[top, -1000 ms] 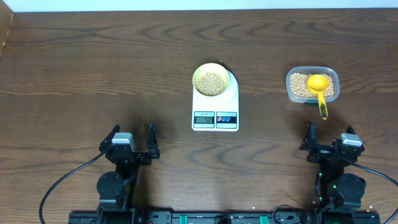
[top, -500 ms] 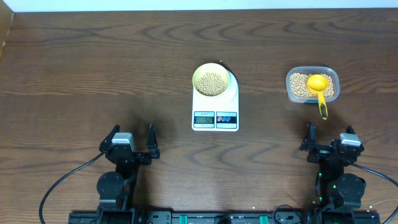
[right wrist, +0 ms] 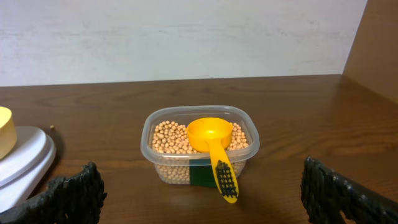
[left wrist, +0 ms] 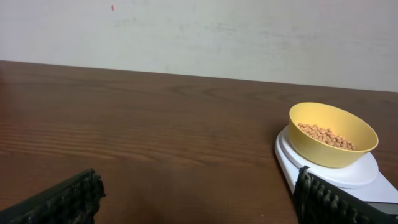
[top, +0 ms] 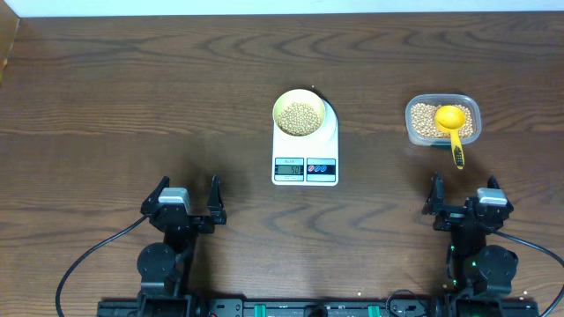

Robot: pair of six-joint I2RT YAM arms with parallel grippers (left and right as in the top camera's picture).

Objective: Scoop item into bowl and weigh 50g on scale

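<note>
Inspecting left to right: you hold nothing on either side.
Your left gripper stands wide and empty; the bowl of beans sits on the scale; the scoop lies in the bean-filled tub; your right gripper stands wide, empty.

dark wood-grain table against a plain, seemingly off-white wall.

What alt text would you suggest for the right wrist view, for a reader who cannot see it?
A clear plastic tub of tan beans sits on a wooden table, a yellow scoop lying on the beans with its handle over the tub's near rim. An edge of the scale shows at far left; the right gripper stands open, jaws at the bottom corners.
</note>
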